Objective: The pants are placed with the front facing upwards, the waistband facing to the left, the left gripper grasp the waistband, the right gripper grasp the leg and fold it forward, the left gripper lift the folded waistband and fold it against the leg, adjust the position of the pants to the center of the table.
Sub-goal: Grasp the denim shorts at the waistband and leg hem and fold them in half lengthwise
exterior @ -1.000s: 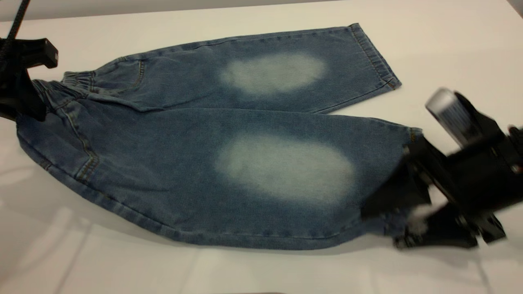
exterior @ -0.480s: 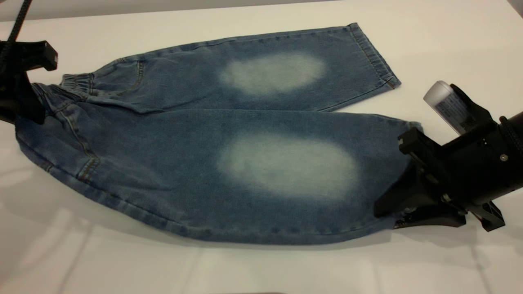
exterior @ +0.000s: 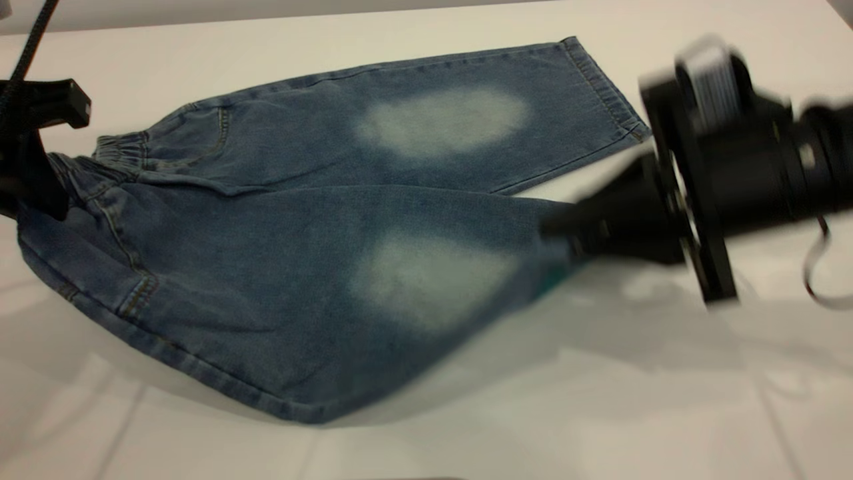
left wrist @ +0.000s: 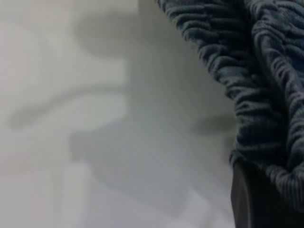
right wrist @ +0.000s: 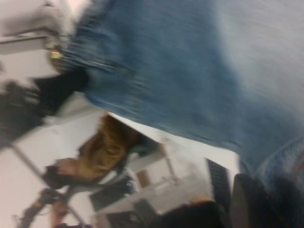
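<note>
Near leg (exterior: 373, 280) newly lifted, slanting leftward

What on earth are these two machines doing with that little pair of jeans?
Two robot arms are folding small blue denim pants on a white table. The black left gripper holds the gathered elastic waistband at one end. The black right gripper has the end of the nearer leg clamped and raised off the table, so that leg hangs taut between the two. The farther leg lies flat, and the fold is not yet made.
</note>
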Available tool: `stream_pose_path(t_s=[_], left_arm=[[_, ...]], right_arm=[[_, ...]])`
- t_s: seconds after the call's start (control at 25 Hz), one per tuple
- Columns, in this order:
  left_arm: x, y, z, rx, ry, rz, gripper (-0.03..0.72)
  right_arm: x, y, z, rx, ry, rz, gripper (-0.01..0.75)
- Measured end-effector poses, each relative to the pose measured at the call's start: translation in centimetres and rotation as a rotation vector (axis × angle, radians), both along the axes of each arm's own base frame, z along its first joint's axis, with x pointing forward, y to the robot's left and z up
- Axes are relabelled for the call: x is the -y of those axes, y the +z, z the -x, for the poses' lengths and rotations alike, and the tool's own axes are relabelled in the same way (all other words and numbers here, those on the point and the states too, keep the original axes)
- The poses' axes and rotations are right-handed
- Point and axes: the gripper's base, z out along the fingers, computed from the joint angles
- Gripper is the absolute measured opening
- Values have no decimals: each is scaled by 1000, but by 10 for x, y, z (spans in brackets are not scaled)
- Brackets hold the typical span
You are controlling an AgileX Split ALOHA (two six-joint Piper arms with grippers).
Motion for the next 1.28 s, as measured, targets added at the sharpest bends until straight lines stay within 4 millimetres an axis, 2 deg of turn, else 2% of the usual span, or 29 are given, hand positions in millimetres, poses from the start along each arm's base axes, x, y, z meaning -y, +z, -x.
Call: stream_pose_path(t_s=[0.32, 0.56, 0.72, 0.88, 1.28], left_arm=[[5, 1, -1, 0, 125, 114, 85], [7, 7, -12, 121, 290, 229, 85], [4, 12, -21, 221, 433, 306, 85], [0, 17, -27, 298, 585, 373, 85], [-17, 24, -35, 471, 927, 452, 85]], right_arm=[[-6, 33, -60, 25, -66, -85, 34], [-7, 58, -103, 87, -124, -69, 34], [-3, 57, -119, 92, -200, 21, 34], [1, 44, -133, 62, -266, 83, 34], [-2, 17, -176, -7, -331, 41, 34]])
